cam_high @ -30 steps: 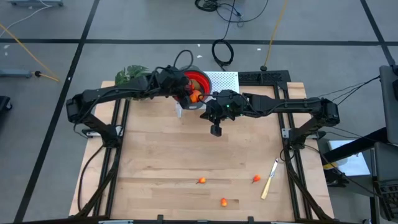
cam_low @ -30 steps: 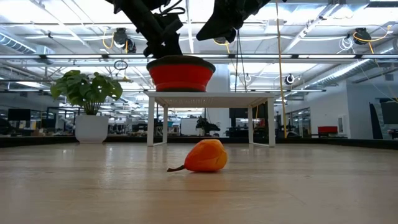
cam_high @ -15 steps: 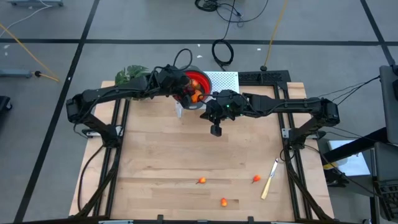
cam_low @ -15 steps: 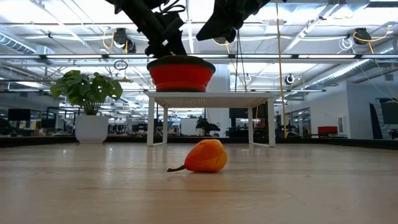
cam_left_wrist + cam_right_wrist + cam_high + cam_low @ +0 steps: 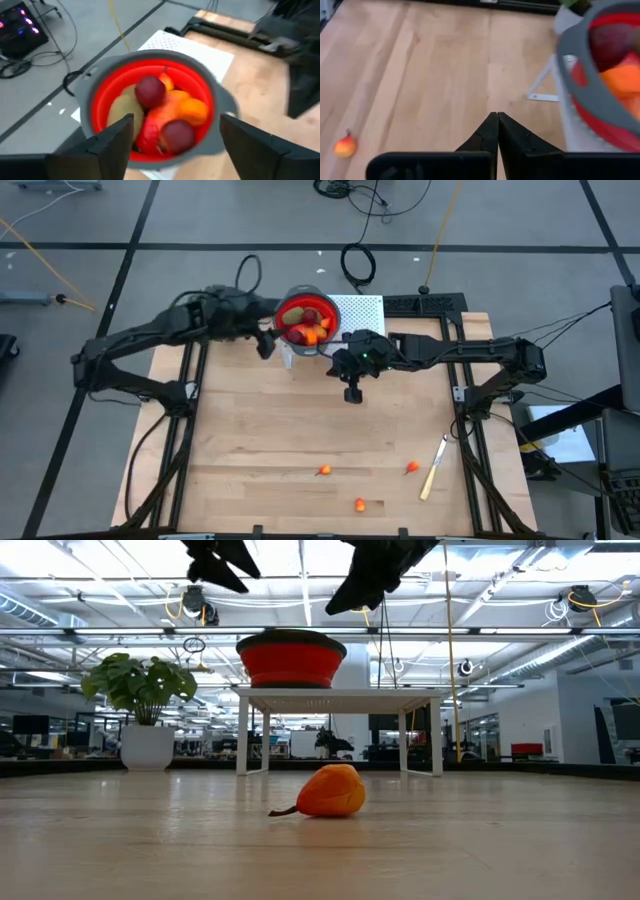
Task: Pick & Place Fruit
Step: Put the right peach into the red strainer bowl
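Red bowl (image 5: 303, 323) holds fruit (image 5: 159, 112); our left gripper (image 5: 265, 343) is spread empty, right gripper (image 5: 351, 394) clenched. We should approach remaining floor-level fruit (image 5: 324, 471) squarely.

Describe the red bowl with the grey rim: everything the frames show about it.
The bowl is round, bright red inside and out with a wide grey rim, and looks like soft plastic or silicone. It stands upright on a small white perforated stand at the table's far edge. Inside are piled toy fruits: two dark red rounds, an olive-brown oval, orange and red pieces. The left hand is beside it, open and clear of the rim; nothing else touches it.
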